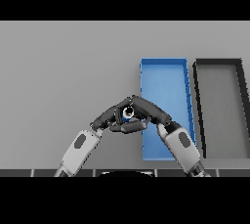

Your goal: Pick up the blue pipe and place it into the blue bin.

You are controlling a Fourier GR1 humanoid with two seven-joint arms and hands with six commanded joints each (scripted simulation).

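Note:
The blue pipe [128, 112] shows only as a small blue end between my two hands, just left of the blue bin's left wall. My left hand [108, 116] comes in from the lower left with its fingers curled round the pipe from that side. My right hand [150, 110] reaches in from the lower right, over the bin's left edge, with fingers wrapped on the pipe from above. Most of the pipe is hidden by the fingers. The blue bin [166, 71] is a long open tray right of centre.
A dark grey bin [218, 62] stands directly right of the blue bin, almost touching it. Bare grey table spreads to the left and behind the hands.

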